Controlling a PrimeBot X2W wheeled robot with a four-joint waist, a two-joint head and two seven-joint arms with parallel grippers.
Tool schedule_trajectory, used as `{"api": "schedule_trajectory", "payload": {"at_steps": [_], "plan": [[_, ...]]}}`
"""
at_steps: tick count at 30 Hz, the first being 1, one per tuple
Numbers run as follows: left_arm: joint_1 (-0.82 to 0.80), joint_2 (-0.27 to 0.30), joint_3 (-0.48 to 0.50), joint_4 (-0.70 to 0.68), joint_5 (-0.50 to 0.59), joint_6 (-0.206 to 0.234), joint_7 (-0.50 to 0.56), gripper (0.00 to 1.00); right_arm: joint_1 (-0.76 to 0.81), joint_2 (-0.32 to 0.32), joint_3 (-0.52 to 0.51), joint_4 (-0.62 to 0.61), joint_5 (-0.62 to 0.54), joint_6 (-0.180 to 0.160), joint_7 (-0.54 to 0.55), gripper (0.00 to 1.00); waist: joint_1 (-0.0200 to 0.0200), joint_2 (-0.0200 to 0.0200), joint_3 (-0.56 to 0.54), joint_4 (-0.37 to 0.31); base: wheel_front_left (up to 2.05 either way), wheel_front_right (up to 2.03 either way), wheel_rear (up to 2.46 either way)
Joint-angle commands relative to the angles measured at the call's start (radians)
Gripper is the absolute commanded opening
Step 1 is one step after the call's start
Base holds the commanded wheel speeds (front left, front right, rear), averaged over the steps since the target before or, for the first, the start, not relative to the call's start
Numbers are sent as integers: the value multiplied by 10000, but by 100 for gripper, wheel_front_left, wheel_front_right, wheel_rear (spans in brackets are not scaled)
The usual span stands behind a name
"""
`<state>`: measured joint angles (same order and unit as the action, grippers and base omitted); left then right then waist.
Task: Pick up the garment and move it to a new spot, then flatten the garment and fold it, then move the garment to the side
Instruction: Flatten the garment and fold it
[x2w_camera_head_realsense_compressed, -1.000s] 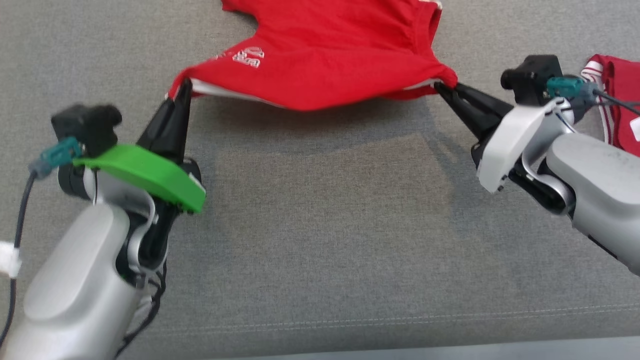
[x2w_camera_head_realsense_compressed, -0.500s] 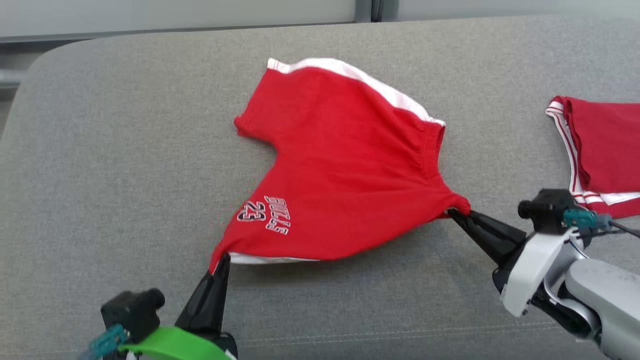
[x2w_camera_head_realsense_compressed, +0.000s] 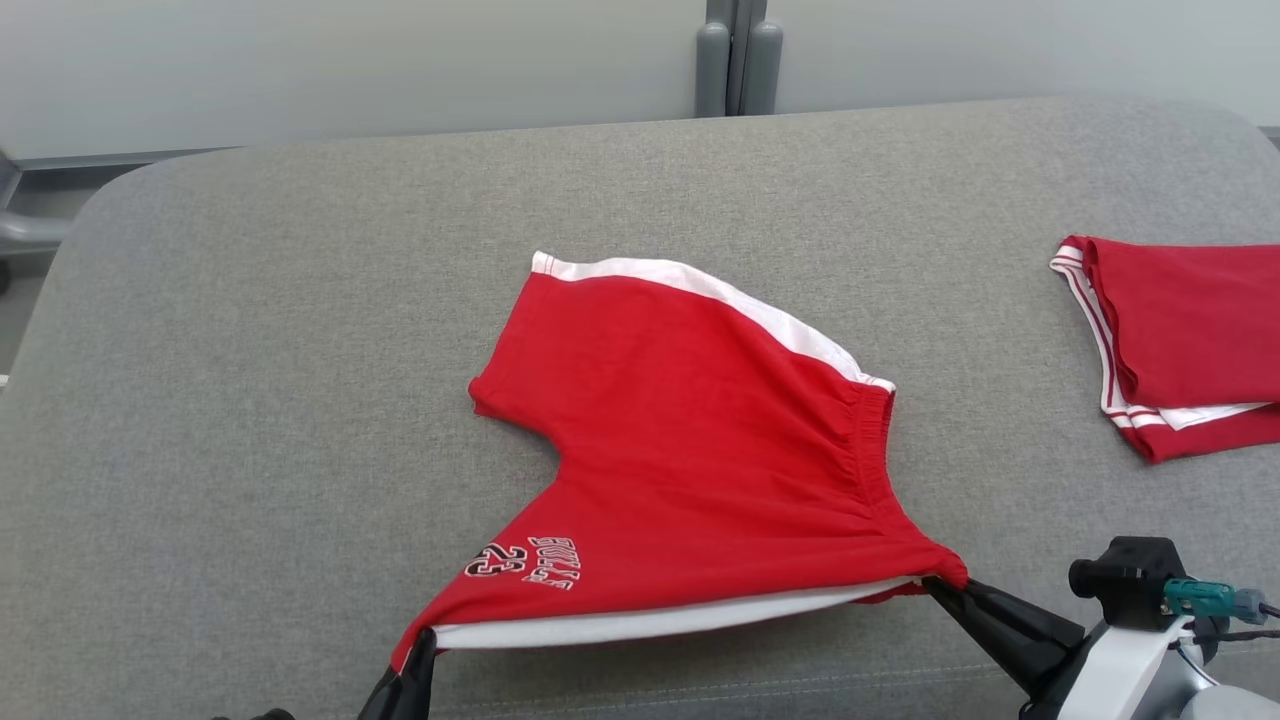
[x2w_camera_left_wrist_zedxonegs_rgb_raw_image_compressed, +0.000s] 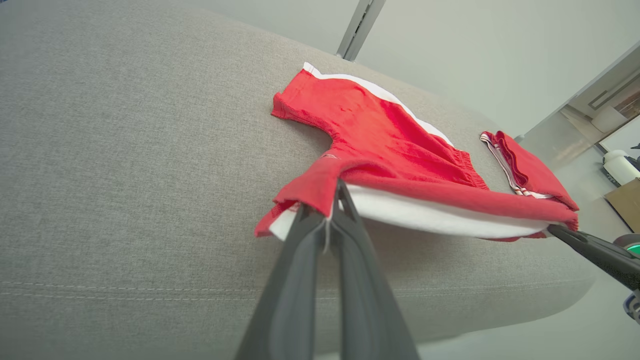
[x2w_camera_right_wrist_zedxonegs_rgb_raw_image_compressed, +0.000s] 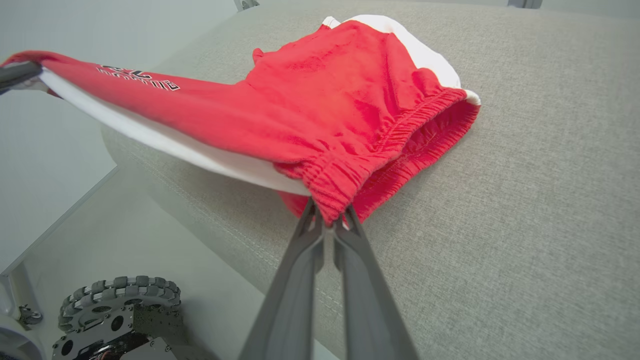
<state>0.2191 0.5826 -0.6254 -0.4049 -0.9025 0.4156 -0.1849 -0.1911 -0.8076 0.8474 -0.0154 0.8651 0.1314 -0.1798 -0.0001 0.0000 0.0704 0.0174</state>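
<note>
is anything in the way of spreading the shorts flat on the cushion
Nothing visible does. The left gripper and right gripper pinch the shorts, and the cushion around them is bare. The folded red garment lies apart, at the far right.

Grey fabric cushion (x2w_camera_head_realsense_compressed: 250, 400) with rounded corners, shown before a pale wall (x2w_camera_head_realsense_compressed: 350, 70). Two grey upright posts (x2w_camera_head_realsense_compressed: 737, 65) are seen behind its far edge. A folded red piece with white striped trim (x2w_camera_head_realsense_compressed: 1190, 320) is laid flat on the cushion near its right end. A stitched seam (x2w_camera_left_wrist_zedxonegs_rgb_raw_image_compressed: 125, 290) is carried along the near edge. A pale glossy floor (x2w_camera_right_wrist_zedxonegs_rgb_raw_image_compressed: 165, 240) is seen below.
</note>
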Motion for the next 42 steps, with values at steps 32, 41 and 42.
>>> {"api": "schedule_trajectory", "payload": {"at_steps": [32, 41, 42], "plan": [[-9296, 334, -118, 5980, -177, -4075, 4617, 0, -3651, 3960, -1645, 2649, -246, -11, 1597, 0, 1, 0, 3119, -2178, 0, 0, 0], [-11107, 412, -117, 7573, -276, -4707, 5718, 0, -4750, 5089, -1536, 3864, -136, -11, 1497, 0, 1, 0, 3724, -2907, 0, 0, 0], [-11218, 399, -112, 7718, -256, -4735, 5728, 0, -4827, 5161, -1505, 3972, -87, -11, 1484, 0, 1, 0, 3747, -2957, 0, 0, 0]]}}
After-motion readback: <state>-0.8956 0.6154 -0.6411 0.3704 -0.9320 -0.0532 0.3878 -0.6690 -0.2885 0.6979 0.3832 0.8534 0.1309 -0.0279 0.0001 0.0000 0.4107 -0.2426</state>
